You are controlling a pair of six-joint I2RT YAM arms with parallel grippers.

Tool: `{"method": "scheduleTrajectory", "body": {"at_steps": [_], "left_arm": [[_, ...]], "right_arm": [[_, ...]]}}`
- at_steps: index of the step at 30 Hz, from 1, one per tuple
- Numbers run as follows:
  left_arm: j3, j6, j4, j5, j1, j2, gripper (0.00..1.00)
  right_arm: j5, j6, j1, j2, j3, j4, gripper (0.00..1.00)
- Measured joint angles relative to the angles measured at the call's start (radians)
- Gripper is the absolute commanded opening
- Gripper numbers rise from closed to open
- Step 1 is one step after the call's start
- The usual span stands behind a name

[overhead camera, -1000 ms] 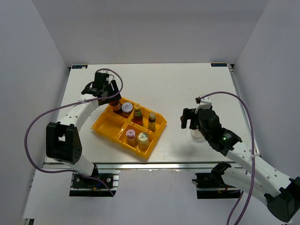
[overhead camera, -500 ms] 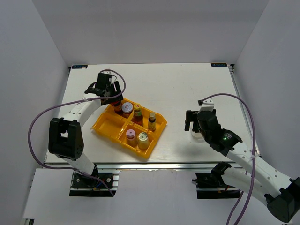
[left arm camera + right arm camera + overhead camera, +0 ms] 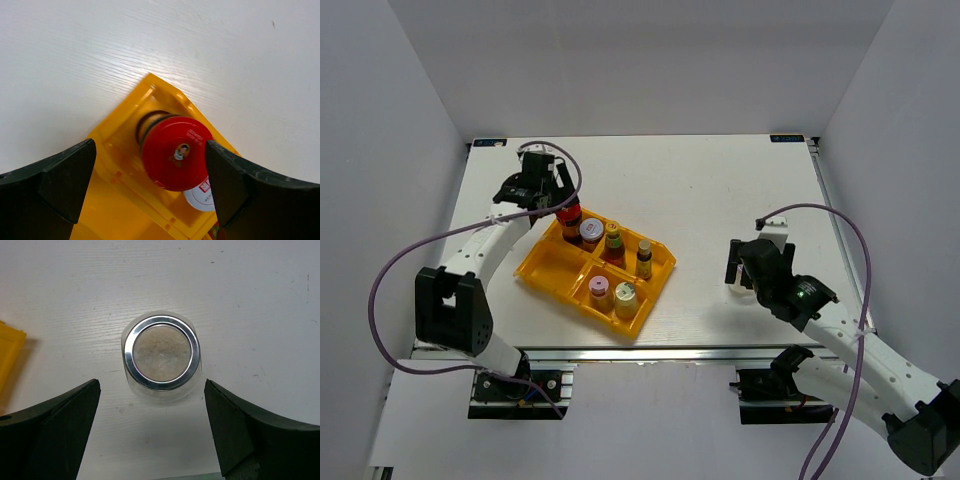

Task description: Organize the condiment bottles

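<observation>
Yellow plastic is seen left of centre in the overhead view, where the four-compartment tray (image 3: 542, 268) is set on the white desk (image 3: 700, 180) with small bottles (image 3: 613, 240) stood upright in it. A red-capped bottle (image 3: 568, 212) is placed at the tray's upper corner, and the left pincer (image 3: 558, 198) is held just over it. Toward the lower right of that frame the right pincer (image 3: 740, 275) is lowered over a spot well apart from the tray, and what stands beneath it is mostly hidden. In the left wrist view that pincer is shown spread, its dark fingers (image 3: 55, 185) set either side of the red cap with a gap on the left side only; nothing is pinched. In the right wrist view the other pincer is likewise spread, and the glass jar (image 3: 162, 353) is seen upright on the desk, silver rim upward, centred between the fingers and slightly toward the top of the frame, touched by neither. Its long axis is judged to run straight toward the camera, so a plain descent and closure would be called for. The right arm is plainly the nearer one.
</observation>
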Motion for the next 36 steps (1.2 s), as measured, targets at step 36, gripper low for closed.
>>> {"method": "scheduleTrajectory", "body": {"at_steps": [36], "left_arm": [[-0.315,-0.162,0.033,-0.196,0.190,-0.358,0.98]], "right_arm": [[-0.220,-0.137,-0.233,0.244,0.002,0.194,0.82]]}}
